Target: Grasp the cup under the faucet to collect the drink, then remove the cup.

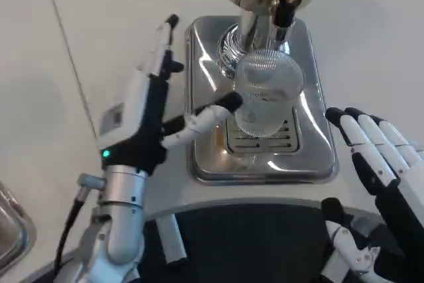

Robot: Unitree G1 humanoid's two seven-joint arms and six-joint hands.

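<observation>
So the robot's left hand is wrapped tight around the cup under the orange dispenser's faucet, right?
Not quite. In the head view the left hand is open beside the cup, fingers spread, one fingertip near or touching its side. The cup does stand under the faucet.
</observation>
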